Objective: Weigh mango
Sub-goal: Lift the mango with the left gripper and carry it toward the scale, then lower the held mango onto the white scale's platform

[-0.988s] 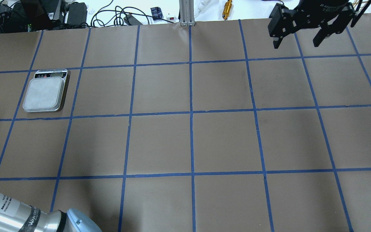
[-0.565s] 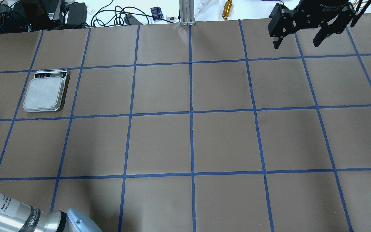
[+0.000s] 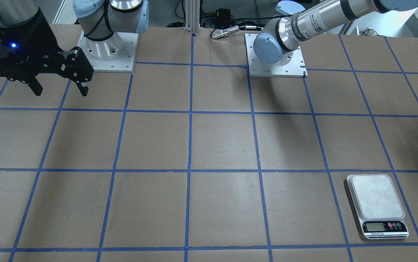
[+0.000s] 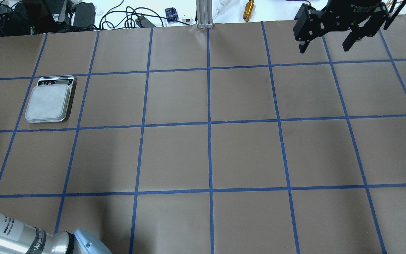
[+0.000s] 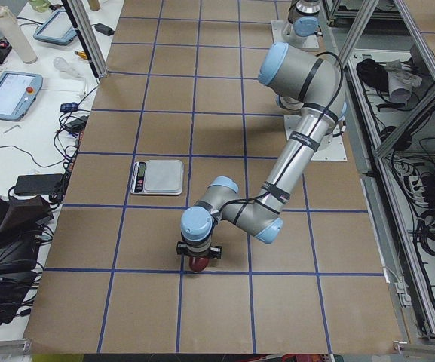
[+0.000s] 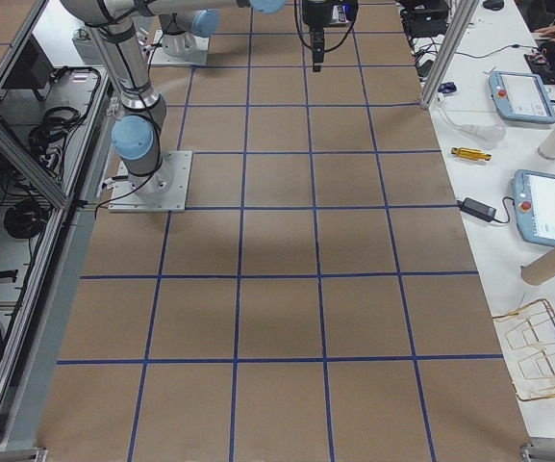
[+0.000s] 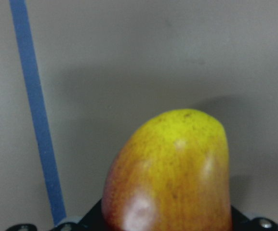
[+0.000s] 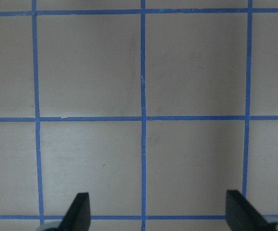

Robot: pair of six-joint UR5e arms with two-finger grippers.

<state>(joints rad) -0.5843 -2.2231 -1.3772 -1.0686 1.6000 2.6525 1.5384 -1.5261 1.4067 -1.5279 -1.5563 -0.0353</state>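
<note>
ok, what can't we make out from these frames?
1. Left hand grip on mango: wrist view crops the hand at its bottom edge; exterior left too small.
2. Mango's full shape: front view's right edge leaves a yellow sliver; overhead misses it.
3. Scale readout: too small in all views.

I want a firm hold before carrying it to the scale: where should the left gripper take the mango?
Across the broad middle of the mango, from straight above, jaws spanning its short width. It is oblong and rounds off toward the yellow end, so a hold near that tip would likely slip.
</note>
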